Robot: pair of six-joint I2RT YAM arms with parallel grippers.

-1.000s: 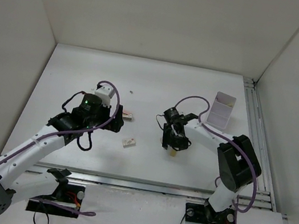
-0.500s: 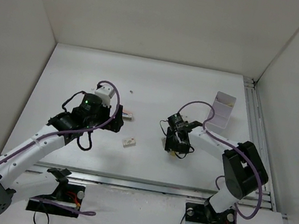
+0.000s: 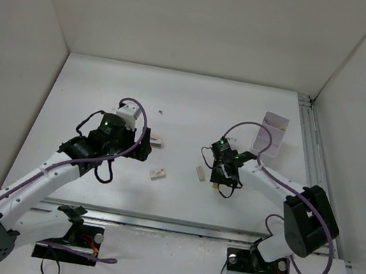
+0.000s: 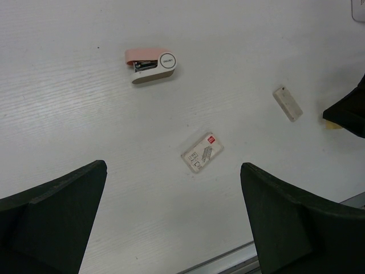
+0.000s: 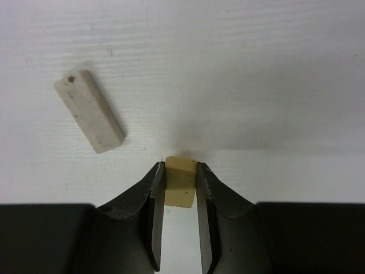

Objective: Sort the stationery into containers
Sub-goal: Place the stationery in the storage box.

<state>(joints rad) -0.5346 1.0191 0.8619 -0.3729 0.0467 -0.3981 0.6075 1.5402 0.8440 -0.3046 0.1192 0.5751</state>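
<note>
My right gripper (image 5: 181,171) is shut on a small beige eraser (image 5: 181,184), just above the table; in the top view the gripper (image 3: 218,180) is at centre right. A white eraser block (image 5: 89,119) lies to its left, and also shows in the top view (image 3: 200,173). A white eraser with a red label (image 4: 202,152) lies ahead of my left gripper (image 4: 173,168), which is open and empty above the table. In the top view the left gripper (image 3: 144,150) is left of the labelled eraser (image 3: 158,174). The white bin (image 3: 271,133) stands at the back right. No pens are in view.
A pink and white mini stapler (image 4: 151,59) lies beyond the labelled eraser; in the top view the stapler (image 3: 157,140) is next to the left gripper. White walls enclose the table. A metal rail (image 3: 313,160) runs along the right side.
My right gripper has moved a little right with the beige eraser, and the white eraser block that it hid now shows. The left arm has not moved.
</note>
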